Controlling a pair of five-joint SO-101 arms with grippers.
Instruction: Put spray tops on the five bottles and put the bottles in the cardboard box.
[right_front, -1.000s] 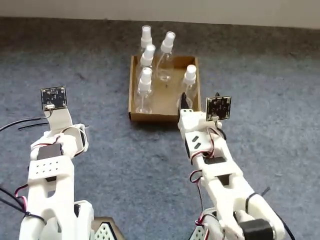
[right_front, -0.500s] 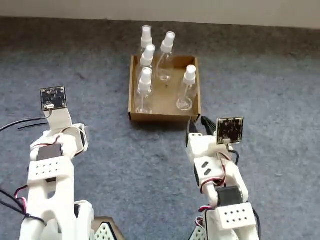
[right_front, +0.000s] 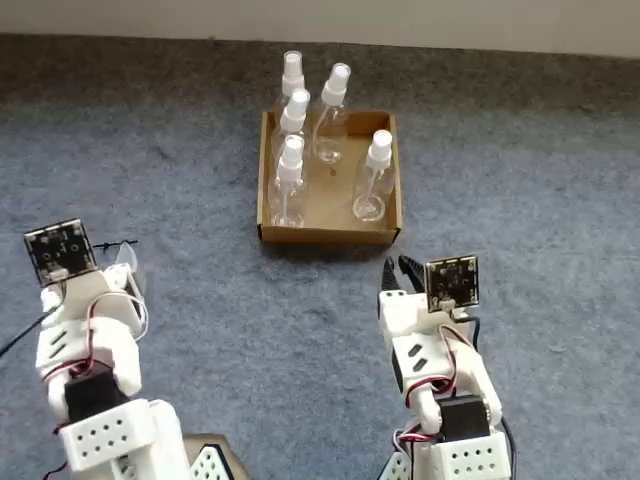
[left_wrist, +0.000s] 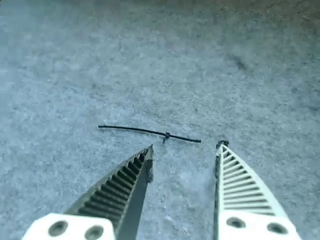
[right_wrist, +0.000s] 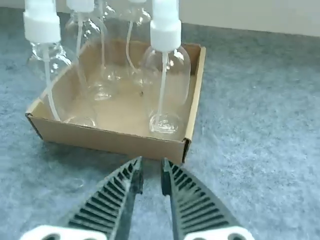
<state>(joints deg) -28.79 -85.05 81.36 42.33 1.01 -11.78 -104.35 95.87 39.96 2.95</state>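
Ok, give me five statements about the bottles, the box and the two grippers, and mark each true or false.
1. All five bottles wear white spray tops. True.
2. The right gripper holds a bottle. False: it holds nothing and sits over the carpet on the near side of the cardboard box.
3. The left gripper is open over the carpet. True.
4. The cardboard box lies tipped on its side. False: it sits flat with its opening up.
5. A loose spray top lies ahead of the left gripper. False: what lies there is a thin black strand.
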